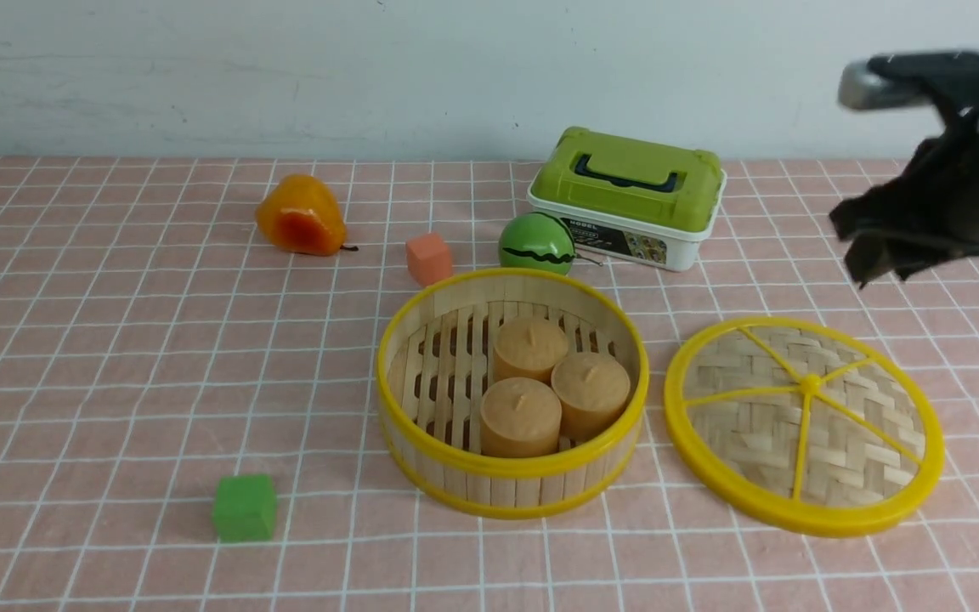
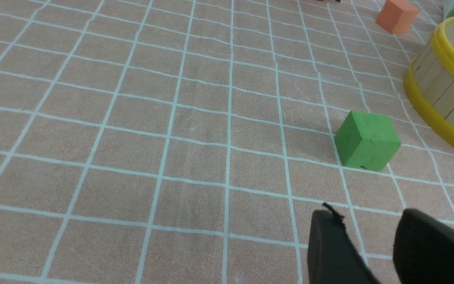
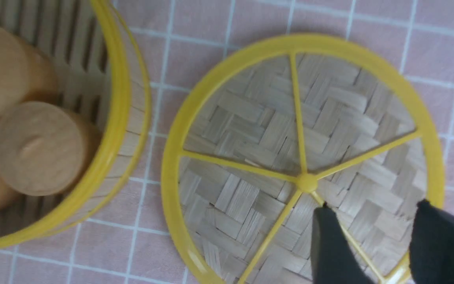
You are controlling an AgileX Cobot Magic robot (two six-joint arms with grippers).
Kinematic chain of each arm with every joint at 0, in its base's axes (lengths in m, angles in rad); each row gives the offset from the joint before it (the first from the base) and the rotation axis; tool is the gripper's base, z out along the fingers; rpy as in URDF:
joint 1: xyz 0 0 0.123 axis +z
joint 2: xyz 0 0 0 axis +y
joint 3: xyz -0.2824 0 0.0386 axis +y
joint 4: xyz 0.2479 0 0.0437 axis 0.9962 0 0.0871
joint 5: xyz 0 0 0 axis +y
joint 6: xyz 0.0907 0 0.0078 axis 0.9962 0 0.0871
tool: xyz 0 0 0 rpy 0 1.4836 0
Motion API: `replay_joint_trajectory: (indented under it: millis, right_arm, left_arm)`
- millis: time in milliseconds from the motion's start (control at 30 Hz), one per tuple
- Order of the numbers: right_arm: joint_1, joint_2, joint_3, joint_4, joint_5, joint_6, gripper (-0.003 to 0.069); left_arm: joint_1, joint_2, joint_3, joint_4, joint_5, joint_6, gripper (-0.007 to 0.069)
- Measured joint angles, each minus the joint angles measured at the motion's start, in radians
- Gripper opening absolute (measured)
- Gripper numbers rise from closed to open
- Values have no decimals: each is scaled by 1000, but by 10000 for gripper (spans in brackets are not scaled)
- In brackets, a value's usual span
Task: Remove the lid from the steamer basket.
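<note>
Right jaws hang apart and empty over the lid [image 1: 804, 425], which lies flat on the table [image 1: 116, 382] just beside the steamer basket [image 1: 512, 489], on its right. Left jaws are apart too. Removal looks finished; only retreating remains.

Right gripper [image 1: 885, 268] blurred, cut by frame edge; steamer basket [image 2: 447, 90] cropped in left wrist view.

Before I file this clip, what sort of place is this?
Probably a staged tabletop test bench, not a real kitchen: a pink grid cloth backed by a pale wall, with toy-like props such as a pear, a green cube and a steamer basket.
</note>
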Motion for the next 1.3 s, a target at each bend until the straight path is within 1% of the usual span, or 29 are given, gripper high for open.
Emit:
replay_joint_trajectory:
  millis: [133, 267, 300, 333, 433, 467, 567, 600, 700, 733, 800, 900, 1033, 1300]
  right_arm:
    - [0, -170, 4, 11, 8, -13, 199]
    - [0, -349, 76, 20, -7, -17, 148]
    - [0, -366, 88, 20, -8, -17, 145]
    - [0, -438, 142, 23, -19, -17, 126]
    - [0, -522, 206, 33, -40, -17, 104]
    - [0, -599, 285, 48, -63, -17, 83]
    - [0, -745, 425, 79, -112, -17, 41]
    - [0, -754, 433, 82, -115, -17, 38]
    - [0, -889, 553, 111, -170, -17, 5]
    - [0, -903, 572, 116, -173, -17, 4]
    - [0, -981, 640, 137, -238, -17, -5]
    - [0, -1035, 677, 149, -266, -17, -5]
    - [0, -1098, 704, 157, -240, -17, -4]
    - [0, -1107, 705, 157, -170, -17, 4]
  left_arm:
    - [0, 0, 0, 0, 0, 0, 239]
    - [0, 0, 0, 0, 0, 0, 239]
    - [0, 0, 0, 0, 0, 0, 239]
    - [0, 0, 0, 0, 0, 0, 239]
    - [0, 0, 0, 0, 0, 0, 239]
    - [0, 0, 0, 0, 0, 0, 239]
    - [0, 0, 0, 0, 0, 0, 239]
    - [0, 0, 0, 0, 0, 0, 239]
    - [0, 0, 0, 0, 0, 0, 239]
    - [0, 0, 0, 0, 0, 0, 239]
    - [0, 0, 0, 0, 0, 0, 239]
    - [0, 0, 0, 0, 0, 0, 239]
    - [0, 0, 0, 0, 0, 0, 239]
    - [0, 0, 0, 0, 0, 0, 239]
